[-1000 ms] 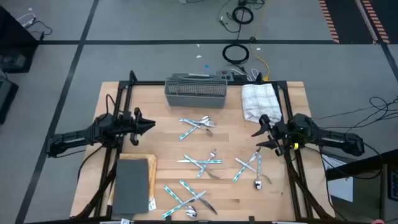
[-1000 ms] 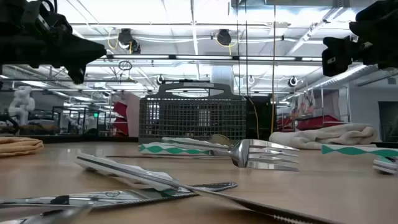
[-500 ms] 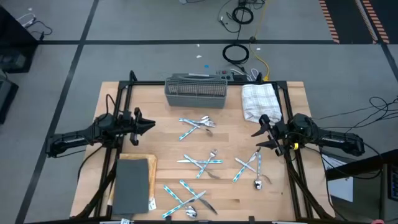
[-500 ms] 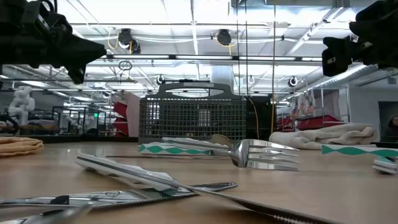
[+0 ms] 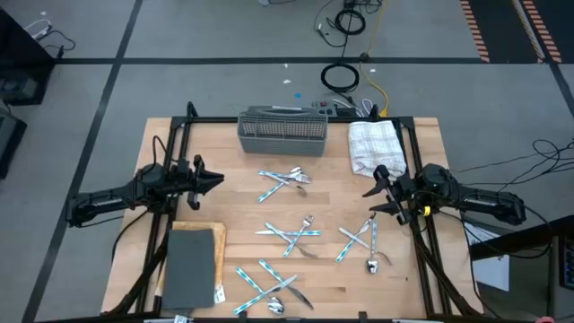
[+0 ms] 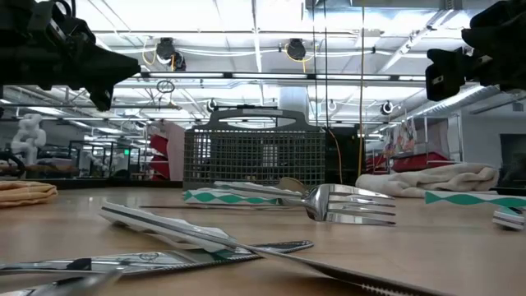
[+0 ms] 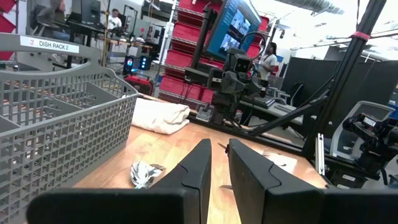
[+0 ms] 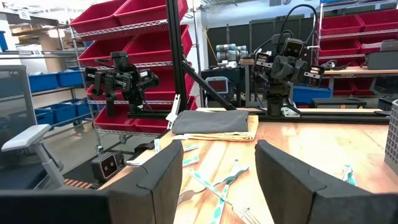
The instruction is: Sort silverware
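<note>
- Wooden table [image 5: 332,184] stands on a grey floor inside a black frame; shelving with red bins and other robot rigs fill the room beyond, seen from both wrist views.
- Grey mesh basket [image 5: 283,132] sits at the far edge of the table, centred. White folded towel [image 5: 374,145] lies just beside it, toward the right arm's side.
- Dark grey pad on a tan cloth [image 5: 191,263] occupies the near corner on the left arm's side.
- Silverware [image 5: 289,235] lies loose on the bare wood in four crossed clusters: one near the basket [image 5: 284,180], one at mid-table, one near the front edge [image 5: 266,288], and one toward the right arm [image 5: 363,240]. None is in the basket, as far as the high view shows.
- In the low view a fork [image 6: 345,204] rests flat on the table in front of the basket, with a knife lying nearer the camera.
- Left gripper [image 5: 216,180] hovers above the left side of the table, well apart from every cluster. Its fingers stand nearly together with only a narrow gap between them, and they hold nothing.
- Right gripper [image 5: 369,201] hovers over the right edge of the table, near the towel and just above the right-hand cluster. Its fingers are about half open and are empty.
</note>
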You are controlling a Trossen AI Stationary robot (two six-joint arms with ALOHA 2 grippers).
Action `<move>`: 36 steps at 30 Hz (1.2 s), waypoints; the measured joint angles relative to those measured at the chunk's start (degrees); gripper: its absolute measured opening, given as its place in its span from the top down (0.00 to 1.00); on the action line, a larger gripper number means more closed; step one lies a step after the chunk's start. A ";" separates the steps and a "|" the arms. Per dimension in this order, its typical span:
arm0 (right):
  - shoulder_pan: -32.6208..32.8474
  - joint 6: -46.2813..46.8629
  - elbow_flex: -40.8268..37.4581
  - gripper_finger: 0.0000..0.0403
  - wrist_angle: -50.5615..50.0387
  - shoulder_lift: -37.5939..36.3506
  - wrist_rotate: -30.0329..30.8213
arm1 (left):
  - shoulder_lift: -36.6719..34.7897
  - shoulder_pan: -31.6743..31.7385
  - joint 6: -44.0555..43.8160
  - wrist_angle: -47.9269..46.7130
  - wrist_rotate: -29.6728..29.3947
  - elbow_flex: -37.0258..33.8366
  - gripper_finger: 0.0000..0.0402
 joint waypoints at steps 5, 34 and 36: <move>0.01 0.00 0.01 0.53 0.00 0.01 0.00 | 0.01 0.00 0.01 0.00 0.00 0.01 0.85; -0.01 46.55 0.01 0.53 15.15 -0.01 31.25 | 0.09 0.00 -0.64 9.69 -3.24 0.01 0.85; -0.01 46.58 0.01 0.53 15.14 0.02 33.01 | 0.09 -0.02 -4.50 14.72 -2.84 0.01 0.85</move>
